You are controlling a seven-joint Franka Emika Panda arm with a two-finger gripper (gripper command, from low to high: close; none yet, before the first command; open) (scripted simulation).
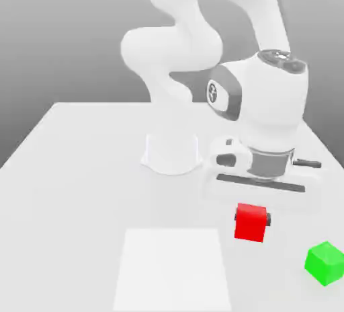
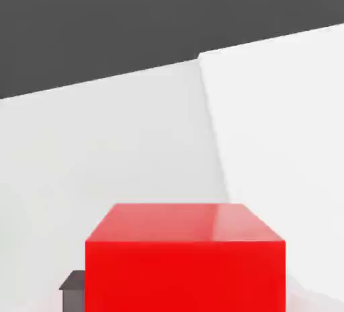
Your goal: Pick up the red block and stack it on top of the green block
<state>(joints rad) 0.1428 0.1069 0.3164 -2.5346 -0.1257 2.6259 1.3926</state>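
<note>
My gripper [image 1: 252, 218] grasps the red block [image 1: 250, 222] between its fingers, held just above the table [image 1: 80, 169]; the green block [image 1: 324, 262] lies nearby toward the exterior view's lower right.

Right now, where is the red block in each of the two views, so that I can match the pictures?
Exterior view: the red block sits just below the tool, toward the exterior view's right, with the green block further right of it.
Hand view: the red block is close up, against the white table.
Shared landmark: the lighter white sheet lying on the table.
</note>
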